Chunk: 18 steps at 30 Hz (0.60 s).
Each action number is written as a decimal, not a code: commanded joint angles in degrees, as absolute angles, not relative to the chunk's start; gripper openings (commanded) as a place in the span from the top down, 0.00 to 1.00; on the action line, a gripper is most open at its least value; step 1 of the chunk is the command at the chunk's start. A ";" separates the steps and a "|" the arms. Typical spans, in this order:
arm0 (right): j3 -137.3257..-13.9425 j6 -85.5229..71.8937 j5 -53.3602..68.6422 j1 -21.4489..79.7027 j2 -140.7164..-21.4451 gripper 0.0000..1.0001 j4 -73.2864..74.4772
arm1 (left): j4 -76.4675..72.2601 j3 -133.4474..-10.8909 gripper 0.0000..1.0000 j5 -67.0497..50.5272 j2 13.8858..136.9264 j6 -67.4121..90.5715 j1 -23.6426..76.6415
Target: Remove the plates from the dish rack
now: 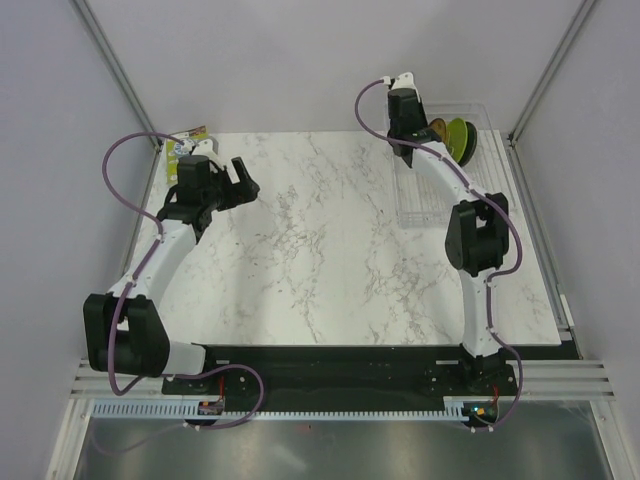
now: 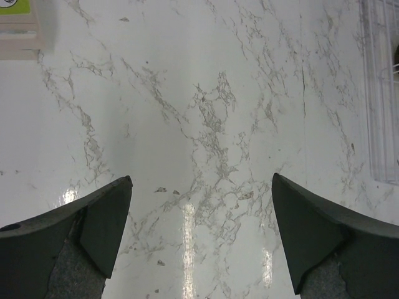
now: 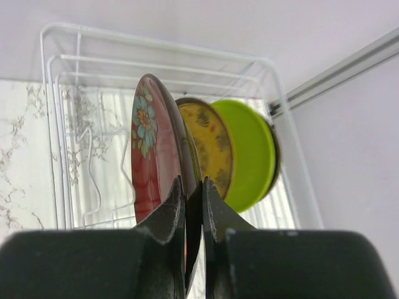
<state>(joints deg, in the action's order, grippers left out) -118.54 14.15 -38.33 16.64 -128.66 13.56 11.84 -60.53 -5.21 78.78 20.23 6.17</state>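
Note:
The clear dish rack (image 1: 425,195) stands at the back right of the marble table; it also shows in the right wrist view (image 3: 62,124). In the rack stand a glossy red plate with flowers (image 3: 149,156), a dark plate with yellow-gold pattern (image 3: 209,143) and a lime green plate (image 3: 249,149); a dark rim peeks out behind the green one. My right gripper (image 3: 192,187) is shut on the red plate's rim, its jaws on either side. In the top view it (image 1: 415,135) sits over the plates (image 1: 455,138). My left gripper (image 2: 201,187) is open and empty above bare marble.
A box with lime green on it (image 1: 185,145) lies at the table's back left corner, and shows in the left wrist view (image 2: 19,25). Grey walls enclose the table on three sides. The rack's edge (image 2: 380,93) shows at the right of the left wrist view.

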 commanded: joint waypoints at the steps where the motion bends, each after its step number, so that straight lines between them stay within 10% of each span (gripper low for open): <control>1: -115.16 19.25 -47.37 17.66 -117.00 1.00 3.34 | 9.67 -60.29 0.00 -8.35 76.55 23.02 5.98; 18: -91.35 -14.84 -5.30 22.67 -90.01 1.00 15.30 | -14.84 -47.74 0.00 -30.84 75.59 37.17 5.98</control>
